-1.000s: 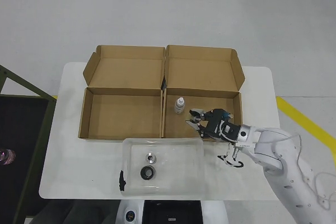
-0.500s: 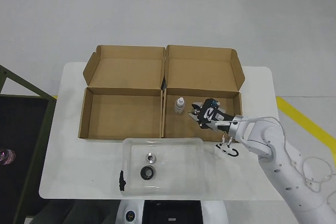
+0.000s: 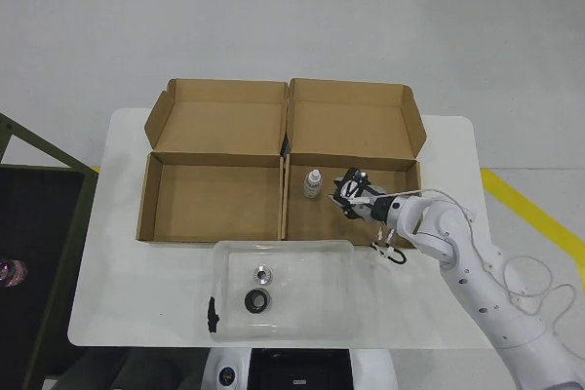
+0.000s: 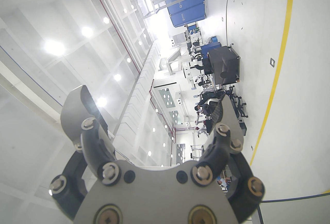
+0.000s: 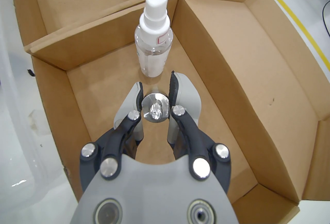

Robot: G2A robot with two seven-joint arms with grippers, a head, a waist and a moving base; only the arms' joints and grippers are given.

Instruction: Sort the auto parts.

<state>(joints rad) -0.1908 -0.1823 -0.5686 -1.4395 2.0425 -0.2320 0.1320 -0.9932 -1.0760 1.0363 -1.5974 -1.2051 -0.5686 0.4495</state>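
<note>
From the top, we see the white table (image 3: 127,283) with two brown boxes side by side. The right pincer (image 3: 346,185) is above the right box (image 3: 400,210), just beside a spray bottle (image 3: 313,182) that stands up straight. The left box (image 3: 213,200) has nothing in it. In front of the boxes sits a clear tub (image 3: 317,292). A small metal piece (image 3: 261,275) and a black ring (image 3: 257,300) lie in it, so we think they are waiting to be sorted.

At the left wrist, the left pincer (image 4: 150,103) points up at the big hall. Its fingers are spread wide and hold nothing. We think this arm is kept out of the way while the other one works.

At the right wrist, we see the right pincer squeezed tight on a shiny round metal part (image 5: 154,109). The part is pinched from both sides so it cannot slip. It hangs high over the floor of the right box, near the bottle, so we think this box is its home and it should be set down here. The bottle is very close in front, so a bump could tip it over.
</note>
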